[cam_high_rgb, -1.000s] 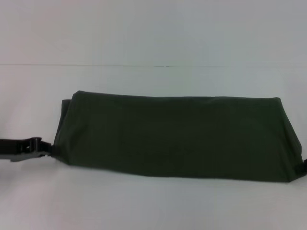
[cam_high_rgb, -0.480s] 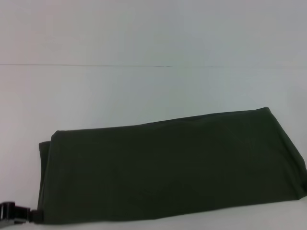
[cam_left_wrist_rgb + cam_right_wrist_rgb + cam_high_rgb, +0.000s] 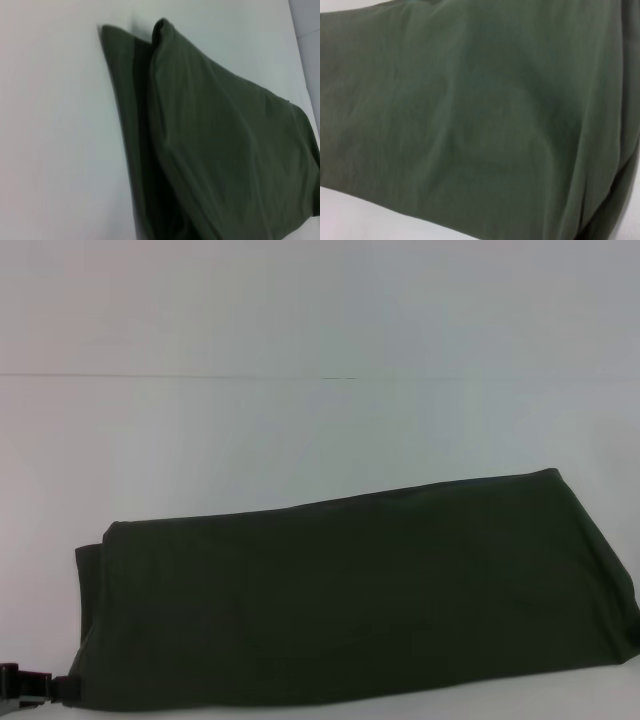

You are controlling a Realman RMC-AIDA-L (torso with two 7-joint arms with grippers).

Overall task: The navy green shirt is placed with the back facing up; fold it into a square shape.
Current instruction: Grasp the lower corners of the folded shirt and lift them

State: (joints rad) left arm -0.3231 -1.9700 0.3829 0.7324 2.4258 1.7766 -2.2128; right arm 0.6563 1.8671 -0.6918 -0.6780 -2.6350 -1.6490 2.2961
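One navy green shirt [image 3: 360, 590], one tool [image 3: 25, 685] in sight, one white table [image 3: 300, 430].

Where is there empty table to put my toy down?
The white table is bare beyond the shirt's far edge, and on its left. The near side is crowded: the shirt fills it, with the left gripper at its near-left corner.

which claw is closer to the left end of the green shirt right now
Left. The left claw sits right at the near left corner of the navy green shirt. The right claw is out of the head view; its camera shows only cloth close up, so its place is unclear.
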